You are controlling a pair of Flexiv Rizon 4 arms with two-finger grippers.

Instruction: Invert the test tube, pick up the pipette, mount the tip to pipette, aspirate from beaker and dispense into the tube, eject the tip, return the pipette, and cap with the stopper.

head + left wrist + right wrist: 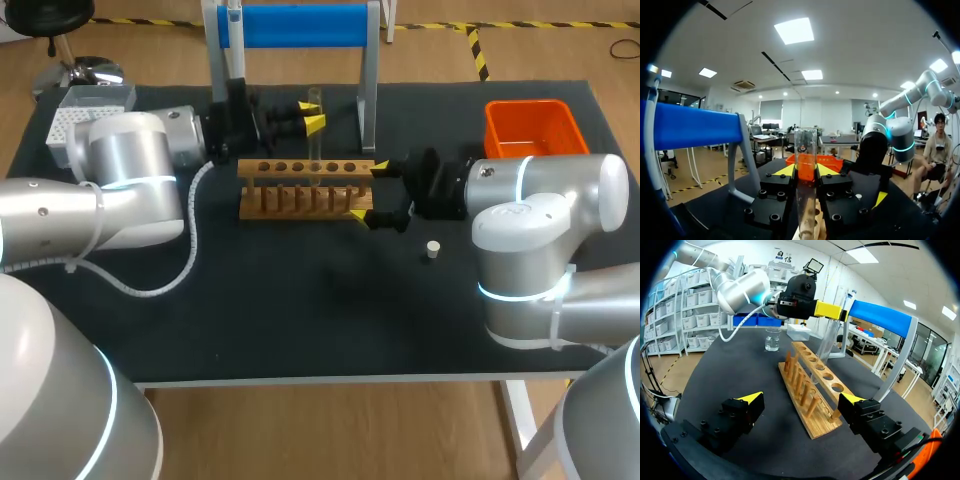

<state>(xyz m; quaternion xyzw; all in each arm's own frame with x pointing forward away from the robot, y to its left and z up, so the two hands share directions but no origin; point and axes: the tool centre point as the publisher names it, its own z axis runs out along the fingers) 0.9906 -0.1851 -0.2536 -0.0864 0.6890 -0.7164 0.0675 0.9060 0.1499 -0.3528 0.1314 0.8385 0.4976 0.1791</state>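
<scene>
Over the rack, left gripper was clamped on the tube, upright, lower end at the rack's holes (seating not discernible). Right gripper stood wide open astride the rack's end. Stopper lay on the table near the right arm; beaker stood beyond the rack.
</scene>
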